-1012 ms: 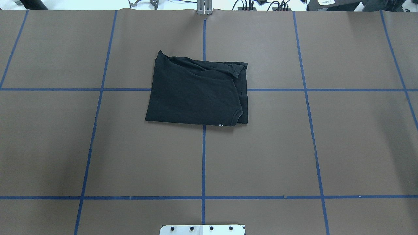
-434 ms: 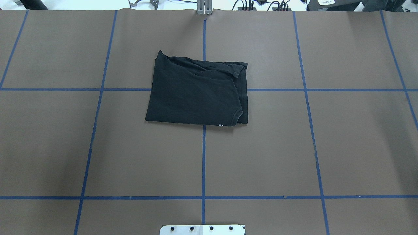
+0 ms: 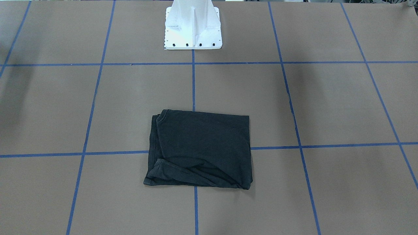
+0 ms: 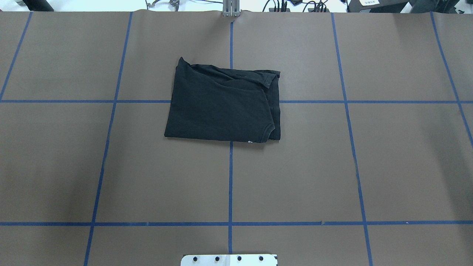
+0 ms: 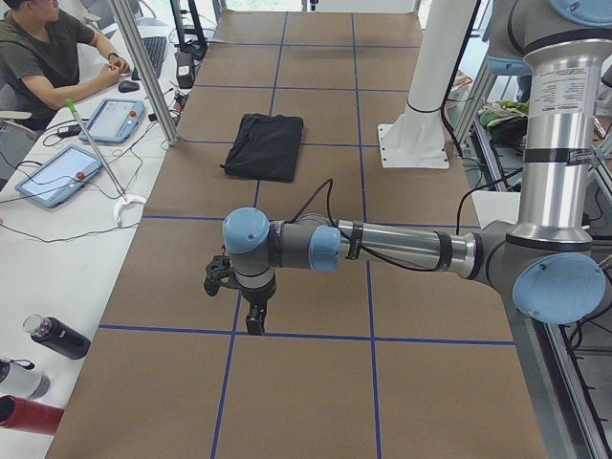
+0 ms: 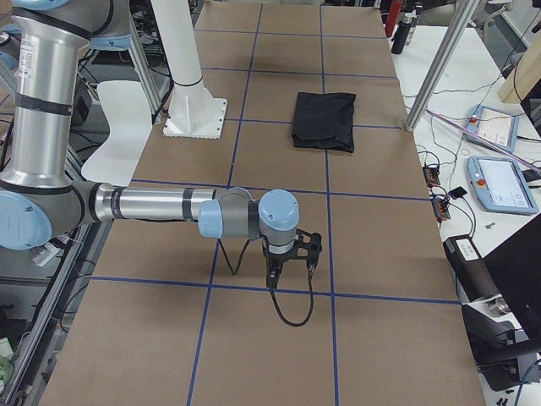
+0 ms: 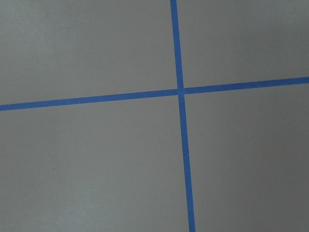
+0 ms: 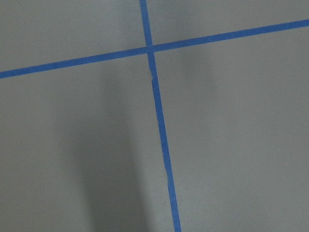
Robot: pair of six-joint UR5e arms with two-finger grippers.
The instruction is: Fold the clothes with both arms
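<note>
Black folded T-shirt (image 4: 221, 107) is lying out in front of the white pedestal base (image 4: 229, 259), apart from it, straddling the centre tape line (image 4: 230, 177) with its longer side running toward either arm. Left gripper (image 5: 253, 323) and right gripper (image 6: 290, 272) are hanging well off to either side of the pedestal, pointing down and roughly equally far from the shirt. Their jaws are showing too small to tell whether they are spread or closed.

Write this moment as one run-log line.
T-shirt: folded, on table | left gripper: far off, state unclear | right gripper: far off, state unclear

Brown table (image 4: 406, 166) — blue tape grid (image 4: 230, 184)
</note>
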